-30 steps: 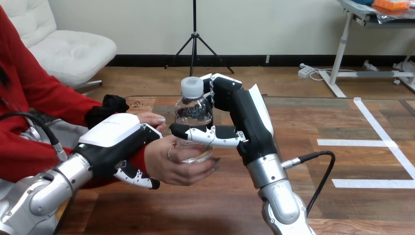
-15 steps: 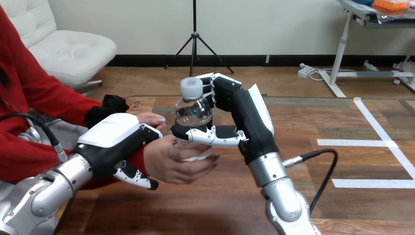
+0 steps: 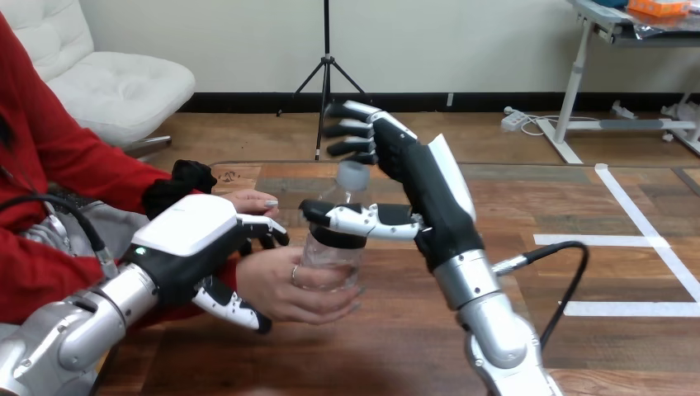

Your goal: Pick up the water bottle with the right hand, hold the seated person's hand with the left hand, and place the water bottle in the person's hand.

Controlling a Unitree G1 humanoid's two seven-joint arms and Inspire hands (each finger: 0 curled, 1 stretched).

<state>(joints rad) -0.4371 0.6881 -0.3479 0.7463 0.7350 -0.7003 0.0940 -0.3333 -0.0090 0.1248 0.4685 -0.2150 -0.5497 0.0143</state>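
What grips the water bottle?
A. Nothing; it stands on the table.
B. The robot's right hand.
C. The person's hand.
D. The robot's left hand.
C: the person's hand wraps the base of the water bottle, while the right hand has its fingers straight above it.

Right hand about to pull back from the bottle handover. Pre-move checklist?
1. Right hand fingers off the water bottle: ok, straight, above the cap.
2. Right thumb clear: cannot tell, it crosses the bottle's front.
3. Person's hand gripping bottle: ok, fingers curled round its lower part.
4. Bottle upright: ok, only a slight lean.
5. Left hand on the person's wrist: ok, fingers over, thumb under.
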